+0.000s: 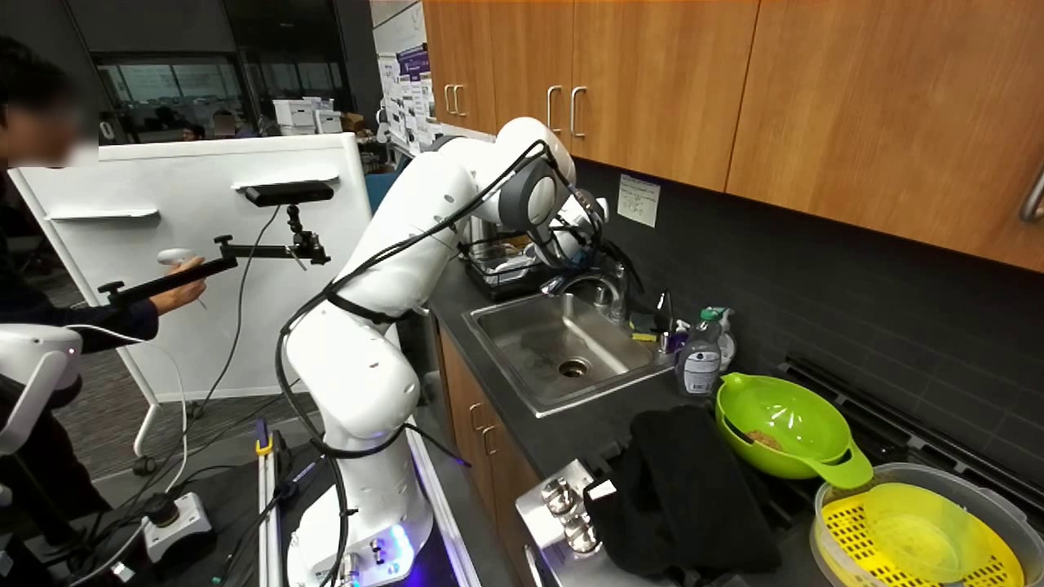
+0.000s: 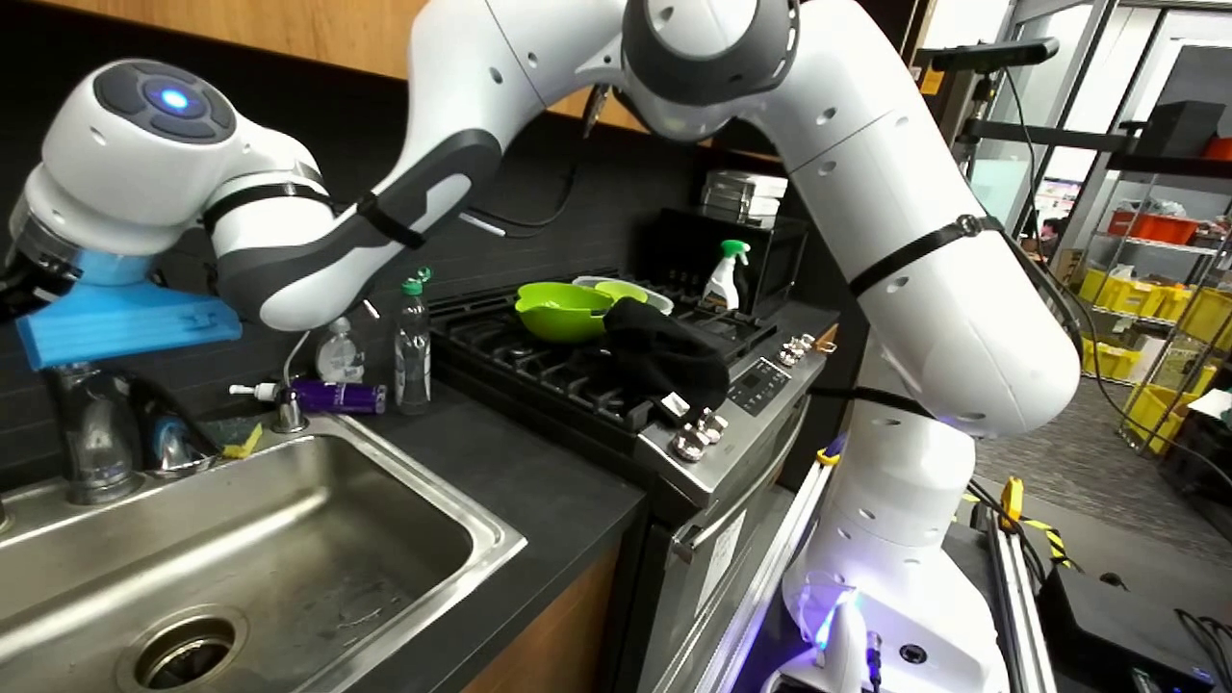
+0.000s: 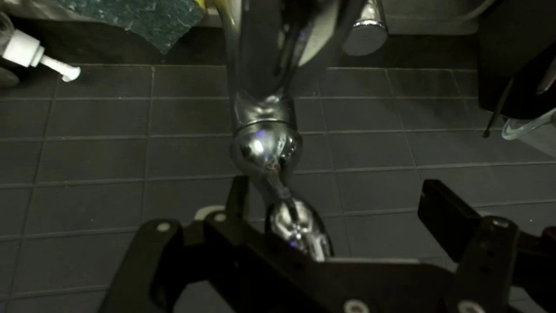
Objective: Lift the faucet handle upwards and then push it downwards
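Going by the faucet (image 3: 266,113), its handle (image 3: 299,224) is the short bright lever that leads off the faucet's rounded cap toward the gripper (image 3: 335,187). In the wrist view the fingers (image 3: 236,200) stand wide apart with nothing held, and the handle shows between them, clearly nearer the finger on the same side of the faucet as the sponge (image 3: 152,19). Its long axis runs more along the fingers than across them, slanting away from that nearer finger. The gripper's own frame partly covers the free end, so I can't tell how deep it lies or whether anything touches it. In both exterior views the arm (image 1: 395,269) ends above the faucet, and the handle can't be made out there. I take this as lining up for the lift, which probably needs a finger under that free end; too shallow a reach could slip off.
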Robot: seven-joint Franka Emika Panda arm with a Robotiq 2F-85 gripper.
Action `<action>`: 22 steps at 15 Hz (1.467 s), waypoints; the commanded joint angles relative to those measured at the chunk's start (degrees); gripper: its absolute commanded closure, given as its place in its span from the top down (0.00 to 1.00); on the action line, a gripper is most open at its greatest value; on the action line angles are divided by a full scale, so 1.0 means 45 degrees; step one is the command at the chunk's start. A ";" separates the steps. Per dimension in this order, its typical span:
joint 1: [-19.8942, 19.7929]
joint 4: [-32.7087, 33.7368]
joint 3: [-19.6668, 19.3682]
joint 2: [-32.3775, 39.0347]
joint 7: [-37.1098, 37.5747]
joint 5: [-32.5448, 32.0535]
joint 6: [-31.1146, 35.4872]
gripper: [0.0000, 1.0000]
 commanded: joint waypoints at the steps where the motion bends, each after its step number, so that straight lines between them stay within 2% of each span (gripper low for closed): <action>1: 0.0144 0.0641 -0.0208 0.0251 -0.0147 -0.0350 0.0047 0.85; 2: 0.0150 0.0686 -0.0239 0.0257 -0.0150 -0.0378 0.0066 0.69; 11: 0.0077 0.0458 -0.0484 0.0161 -0.0203 -0.0193 0.0117 0.00; 12: 0.0081 0.0366 -0.0463 0.0128 -0.0189 -0.0166 0.0097 0.40; 13: 0.0102 0.0332 -0.0469 0.0110 -0.0164 -0.0177 0.0066 0.36; 14: 0.0103 0.0303 -0.0455 0.0094 -0.0171 -0.0163 0.0059 0.36; 19: 0.0168 0.0309 -0.0418 0.0052 -0.0241 -0.0113 -0.0076 0.64; 22: 0.0163 0.0109 -0.0428 -0.0060 -0.0211 -0.0116 -0.0083 0.87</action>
